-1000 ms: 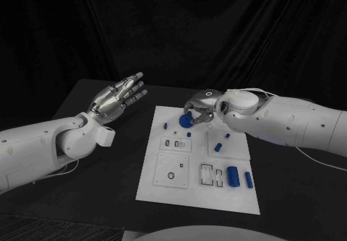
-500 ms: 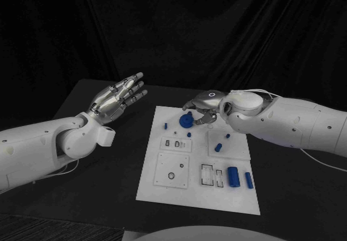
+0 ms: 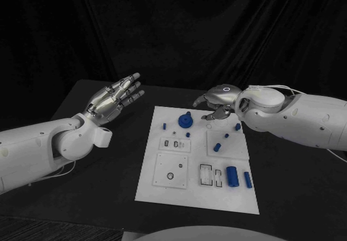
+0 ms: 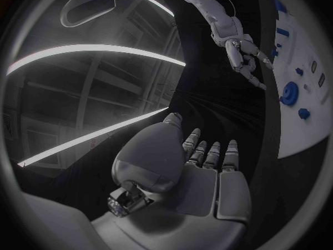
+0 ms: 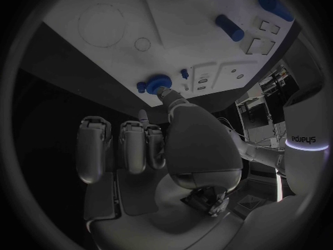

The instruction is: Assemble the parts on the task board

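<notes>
White and flat, the task board [image 3: 196, 196] lies in the middle of the black counter [image 3: 94, 211], its long side running away from the robot. A round blue part [image 3: 185, 120] sits near the far end of the board, with a small blue peg [image 3: 165, 126] beside it towards the robot's left and another small blue piece [image 3: 188, 134] just nearer the robot. Further towards the robot's right on the board lie a short blue peg [image 3: 217, 147] and a tiny blue piece [image 3: 225, 135]. At the near right part of the board a thick blue cylinder [image 3: 232, 175] lies beside a thinner blue rod [image 3: 248, 179], both roughly parallel to the board's long edge. The right hand [image 3: 215, 103] hovers over the far right corner of the board, just beside the round blue part and apart from it; its fingers are curled inward and hold nothing, and in the right wrist view the thumb tip [image 5: 161, 92] points towards that round part without clearly touching it. The left hand [image 3: 114, 100] is raised over the counter to the left of the board, well apart from it, palm turned inward, fingers straight, close together and empty.
</notes>
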`<state>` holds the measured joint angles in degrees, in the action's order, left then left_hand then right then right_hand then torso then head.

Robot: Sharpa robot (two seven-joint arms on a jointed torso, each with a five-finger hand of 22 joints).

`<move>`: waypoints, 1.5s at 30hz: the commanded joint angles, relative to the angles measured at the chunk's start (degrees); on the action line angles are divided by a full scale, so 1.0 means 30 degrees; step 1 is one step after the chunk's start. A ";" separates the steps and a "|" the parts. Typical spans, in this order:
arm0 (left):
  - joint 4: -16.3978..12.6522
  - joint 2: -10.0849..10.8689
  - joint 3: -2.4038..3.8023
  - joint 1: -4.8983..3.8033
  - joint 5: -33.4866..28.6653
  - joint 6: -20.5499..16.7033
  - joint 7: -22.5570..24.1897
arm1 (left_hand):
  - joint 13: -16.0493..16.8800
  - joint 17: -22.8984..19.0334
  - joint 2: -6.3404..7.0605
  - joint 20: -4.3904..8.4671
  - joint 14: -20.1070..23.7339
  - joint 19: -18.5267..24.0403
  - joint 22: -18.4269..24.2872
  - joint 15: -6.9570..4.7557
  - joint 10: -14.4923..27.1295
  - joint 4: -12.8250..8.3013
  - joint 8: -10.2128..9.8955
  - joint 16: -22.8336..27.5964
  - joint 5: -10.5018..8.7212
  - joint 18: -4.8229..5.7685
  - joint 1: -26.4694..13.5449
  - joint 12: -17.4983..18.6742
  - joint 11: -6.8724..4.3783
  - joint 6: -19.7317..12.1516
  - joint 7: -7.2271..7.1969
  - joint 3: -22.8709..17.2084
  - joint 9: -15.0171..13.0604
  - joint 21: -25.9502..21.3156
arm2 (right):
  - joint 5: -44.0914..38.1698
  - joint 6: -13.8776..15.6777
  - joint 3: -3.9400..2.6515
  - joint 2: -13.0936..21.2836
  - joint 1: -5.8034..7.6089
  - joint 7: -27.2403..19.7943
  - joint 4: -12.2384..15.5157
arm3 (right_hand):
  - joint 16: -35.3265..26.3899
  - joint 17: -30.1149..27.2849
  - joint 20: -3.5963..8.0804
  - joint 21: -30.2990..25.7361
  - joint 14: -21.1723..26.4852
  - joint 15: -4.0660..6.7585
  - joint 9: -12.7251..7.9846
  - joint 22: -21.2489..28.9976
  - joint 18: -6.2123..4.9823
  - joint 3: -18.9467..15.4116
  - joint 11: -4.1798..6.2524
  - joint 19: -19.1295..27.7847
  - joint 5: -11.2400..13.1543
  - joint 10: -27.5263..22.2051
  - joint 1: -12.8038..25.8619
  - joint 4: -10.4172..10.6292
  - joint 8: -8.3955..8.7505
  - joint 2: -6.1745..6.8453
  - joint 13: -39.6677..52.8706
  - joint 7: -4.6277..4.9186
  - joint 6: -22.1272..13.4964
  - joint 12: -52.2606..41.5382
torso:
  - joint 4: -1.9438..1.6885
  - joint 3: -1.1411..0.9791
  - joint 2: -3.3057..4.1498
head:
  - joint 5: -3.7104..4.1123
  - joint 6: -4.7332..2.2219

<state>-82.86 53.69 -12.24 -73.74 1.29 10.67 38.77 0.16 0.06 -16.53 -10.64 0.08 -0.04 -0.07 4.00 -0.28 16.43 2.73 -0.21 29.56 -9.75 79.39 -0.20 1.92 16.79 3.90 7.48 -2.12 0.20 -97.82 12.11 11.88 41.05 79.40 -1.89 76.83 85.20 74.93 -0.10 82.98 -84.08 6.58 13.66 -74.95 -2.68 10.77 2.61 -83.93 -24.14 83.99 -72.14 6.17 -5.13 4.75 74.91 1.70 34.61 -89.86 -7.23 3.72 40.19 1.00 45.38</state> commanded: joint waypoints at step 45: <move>0.0187 -0.0246 0.0018 0.0017 -0.0020 0.0332 0.0284 | 0.0003 -0.0019 -0.0004 0.0022 -0.0026 0.0015 0.0023 -0.0010 -0.0059 -0.0044 0.0086 0.0070 0.0166 -0.0189 0.0260 0.0014 0.0143 0.0140 0.0050 -0.0154 -0.0031 -0.0066 | -0.0025 -0.2739 -0.0002 -0.1987 -0.0862 -0.0279 -0.2015 | -0.0162 0.1959 0.0701 -0.0190 -0.1381 0.0720 -0.0682 -0.3793 0.0183 0.0931 0.0986 -0.0611 -0.1479 0.2002 0.0119 -0.0494 -0.0021 -0.0602 0.5029 -0.1058 0.2010 -0.0047 | 0.0075 0.0094 -0.0039 | -0.0029 0.0026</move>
<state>-82.20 53.00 -12.24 -73.73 1.29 11.03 38.80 0.16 0.05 -16.53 -10.64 0.08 -0.04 -0.09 4.00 -0.44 16.27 2.73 -0.21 29.79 -9.74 79.39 -0.20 2.07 16.79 3.90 7.32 -2.16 0.20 -97.81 5.41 11.90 35.14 76.97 -2.47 70.84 84.97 74.91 1.47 82.75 -84.13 8.31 11.59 -74.92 -2.68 13.30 5.26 -84.01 -28.35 84.02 -71.99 4.75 -4.89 3.36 74.92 -1.46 40.31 -89.86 -7.15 3.97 40.09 0.99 45.46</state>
